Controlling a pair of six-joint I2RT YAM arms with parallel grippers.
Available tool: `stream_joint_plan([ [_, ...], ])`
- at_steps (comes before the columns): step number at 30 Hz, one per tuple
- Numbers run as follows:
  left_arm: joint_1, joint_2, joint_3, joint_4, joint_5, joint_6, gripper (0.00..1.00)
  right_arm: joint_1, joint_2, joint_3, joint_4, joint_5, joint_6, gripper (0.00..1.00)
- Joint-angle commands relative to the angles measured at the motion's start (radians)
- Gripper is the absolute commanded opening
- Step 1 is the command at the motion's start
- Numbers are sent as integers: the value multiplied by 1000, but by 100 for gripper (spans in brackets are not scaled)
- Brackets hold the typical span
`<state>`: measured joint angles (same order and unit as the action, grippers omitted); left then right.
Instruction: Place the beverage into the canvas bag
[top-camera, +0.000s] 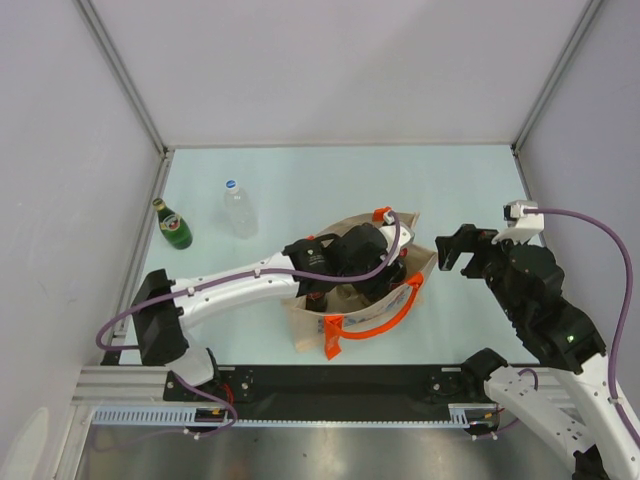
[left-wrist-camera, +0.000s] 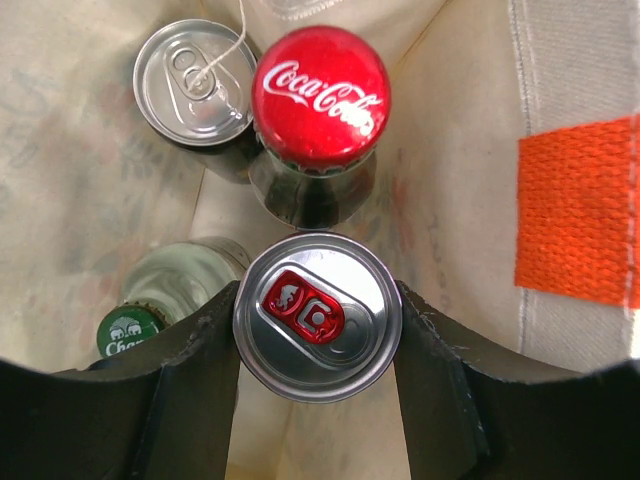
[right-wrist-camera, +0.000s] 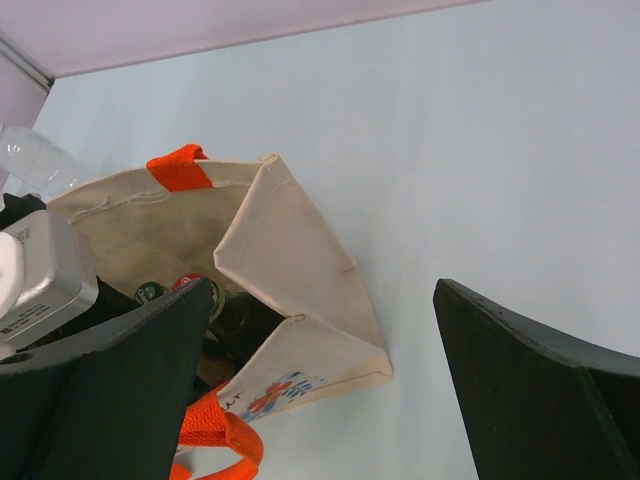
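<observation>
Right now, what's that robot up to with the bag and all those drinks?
The left gripper is down inside the canvas bag, closed around a silver can with a red tab. Beside it in the bag are a Coca-Cola bottle, another can and a green-capped bottle. The right gripper hovers open beside the bag, holding nothing. A green bottle and a clear bottle stand on the table.

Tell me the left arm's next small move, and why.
Probably open the left gripper and release the can: it is clamped between the fingers, already inside the bag, upright beside the Coca-Cola bottle. Whether it rests on the bottom cannot be seen.
</observation>
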<state>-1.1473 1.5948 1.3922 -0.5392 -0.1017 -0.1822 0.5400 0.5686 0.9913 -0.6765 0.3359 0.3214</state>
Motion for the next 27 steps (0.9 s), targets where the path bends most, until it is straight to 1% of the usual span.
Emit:
stream_joint_plan([
  [1,-6,-6,7,123,-7,4,0,-2,-12,0,14,14,7,100],
  [5,-6,-2,-16,137,-7,-3,0,-2,-15,-3,15,14,8,100],
  [7,-6,-1,-36,154,-12,-5,3,-2,-13,-3,15,12,8,100],
  [8,-6,2,-39,159,-10,-7,8,-2,-13,-2,15,11,8,100],
  [16,-6,31,-47,159,19,-23,27,-2,-22,4,14,14,-2,100],
  [17,-6,27,-47,156,26,-28,35,-2,-22,3,12,14,-1,100],
  [18,-6,21,-48,156,28,-30,41,-2,-24,6,12,14,-1,100],
  [19,-6,17,-48,156,28,-34,53,-2,-26,4,9,14,-1,100],
  [20,-6,10,-50,156,27,-34,57,-2,-27,4,11,14,-1,100],
  [22,-6,7,-51,154,16,-33,63,-3,-27,4,11,15,-2,100],
  [25,-6,2,-50,147,4,-23,68,-2,-30,7,9,15,-1,100],
  [27,-6,-5,-48,142,3,-25,69,-2,-29,10,9,15,-2,100],
])
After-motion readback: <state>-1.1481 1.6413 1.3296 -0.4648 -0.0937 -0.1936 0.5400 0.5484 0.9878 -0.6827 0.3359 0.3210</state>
